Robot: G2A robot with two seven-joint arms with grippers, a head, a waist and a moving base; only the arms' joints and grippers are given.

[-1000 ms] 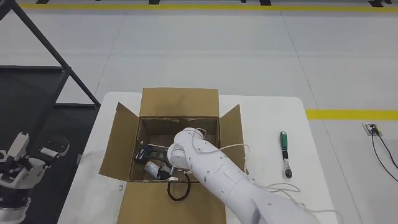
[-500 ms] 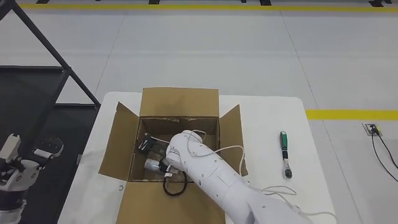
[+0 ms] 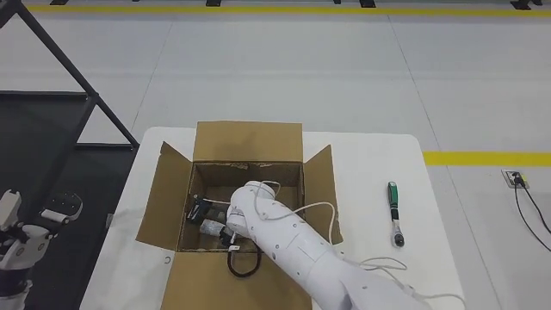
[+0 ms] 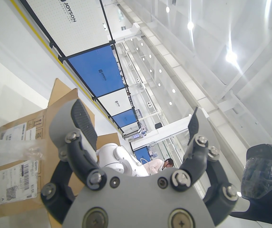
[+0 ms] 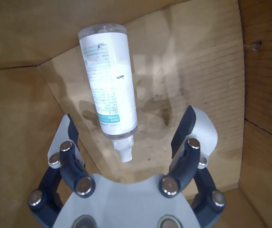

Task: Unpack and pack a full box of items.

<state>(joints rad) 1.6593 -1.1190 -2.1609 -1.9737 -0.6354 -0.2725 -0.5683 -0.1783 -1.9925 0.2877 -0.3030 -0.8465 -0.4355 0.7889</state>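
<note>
Currently your right gripper [image 5: 128,117] sits inside the cardboard box [image 3: 250,142], fingers spread, gripping nothing. The white bottle [image 5: 107,79] lies on the box floor, nozzle toward the gripper. Your left gripper [image 4: 136,111], likewise spread and empty, hangs off the left side of the table [image 3: 370,159].

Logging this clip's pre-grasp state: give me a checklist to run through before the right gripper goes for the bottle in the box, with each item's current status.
1. Right gripper open: ok, fingers spread wide.
2. White-labelled bottle lined up: ok, its nozzle end lies between the fingers.
3. Bottle unobstructed: ok, it lies flat on the bare floor of the cardboard box.
4. Gap from the fingers down to the bottle: cannot tell.
5. Left gripper clear: ok, open, off beside the table, away from the box.
</note>
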